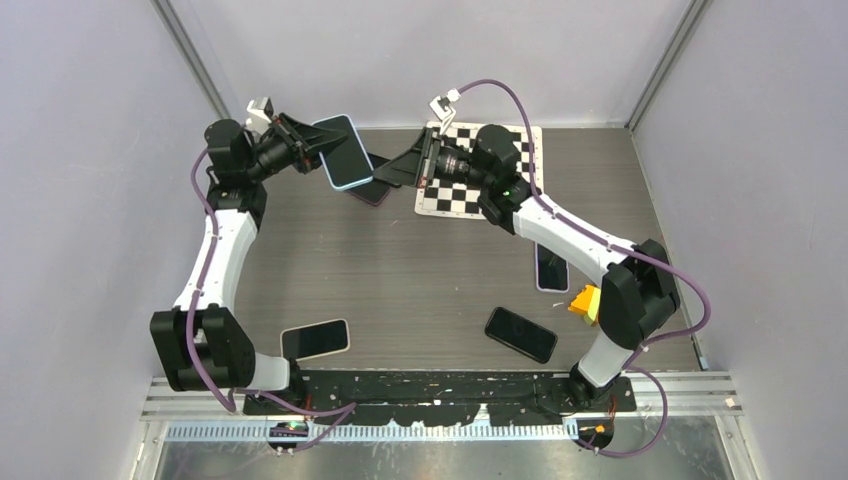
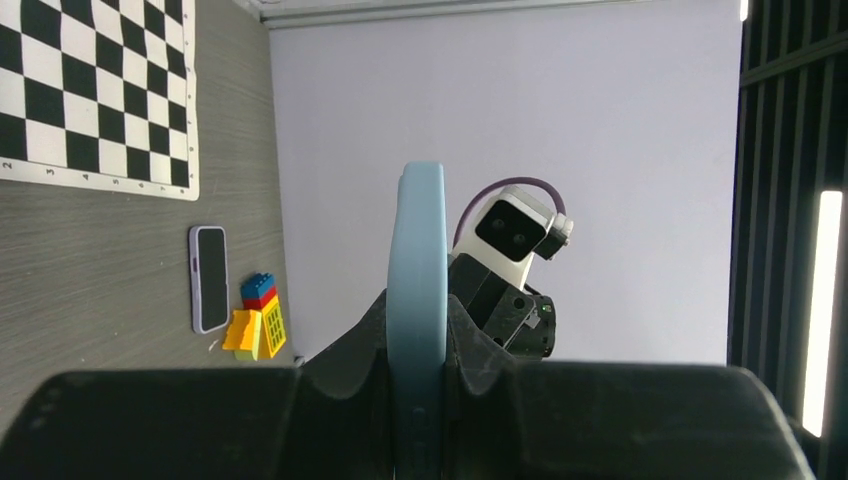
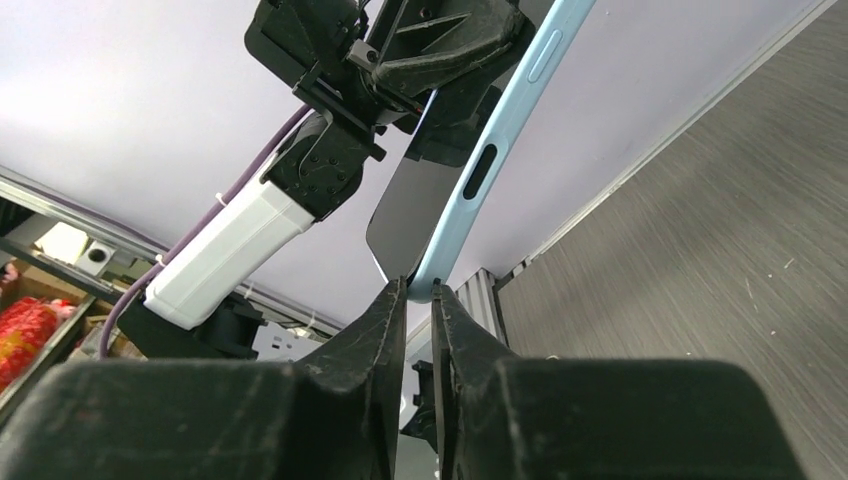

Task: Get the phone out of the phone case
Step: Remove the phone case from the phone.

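The phone sits in a light blue phone case and is held up in the air at the back left. My left gripper is shut on it, its fingers clamping both faces of the phone case. In the right wrist view the dark phone shows a small gap from the phone case at the bottom corner. My right gripper is closed to a narrow gap, pinching that bottom corner of the case between its fingertips. The right gripper reaches in from the right.
A dark phone lies on the table under the held one. More phones lie at the front left, front right and right. A checkerboard is at the back, toy blocks at the right.
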You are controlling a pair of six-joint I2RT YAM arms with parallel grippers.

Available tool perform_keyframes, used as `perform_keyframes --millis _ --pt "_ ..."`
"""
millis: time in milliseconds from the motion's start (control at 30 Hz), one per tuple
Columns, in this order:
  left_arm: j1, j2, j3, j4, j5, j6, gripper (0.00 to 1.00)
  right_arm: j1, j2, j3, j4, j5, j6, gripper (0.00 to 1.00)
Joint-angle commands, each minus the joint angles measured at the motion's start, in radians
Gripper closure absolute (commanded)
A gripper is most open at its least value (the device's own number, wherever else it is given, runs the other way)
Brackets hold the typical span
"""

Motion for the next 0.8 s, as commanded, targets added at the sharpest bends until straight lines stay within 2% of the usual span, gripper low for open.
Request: perform_keyframes --millis 0,200,300,400,500,633,700,767 --pt "-0.013 -0.073 0.056 0.131 0.0 -0.114 1.0 0.031 0.006 0.064 -0.157 0.04 -0.108 0.81" --pt "-0.025 -0.069 0.034 0.318 -0.026 -0.227 1.0 0.032 0.047 0.144 -0.424 0.165 -0.181 0.93" --pt "-0.025 -0.062 0.03 0.462 -0.054 -0.314 1.0 0.033 0.059 0.182 -0.594 0.232 -0.244 0.94" --pt "-0.026 -0.053 0.015 0.612 -0.098 -0.404 1.0 0.032 0.074 0.209 -0.685 0.305 -0.274 0.94" --pt "-0.026 -0.039 0.008 0.685 -0.126 -0.462 1.0 0.033 0.091 0.24 -0.763 0.341 -0.286 0.94" --pt "-0.026 -0.044 0.001 0.667 -0.122 -0.438 1.0 0.033 0.079 0.228 -0.725 0.351 -0.285 0.94" --pt "-0.026 -0.053 -0.003 0.62 -0.118 -0.406 1.0 0.033 0.05 0.198 -0.648 0.334 -0.278 0.92" --pt "-0.025 -0.064 -0.008 0.573 -0.122 -0.374 1.0 0.033 0.012 0.153 -0.548 0.303 -0.273 0.85"
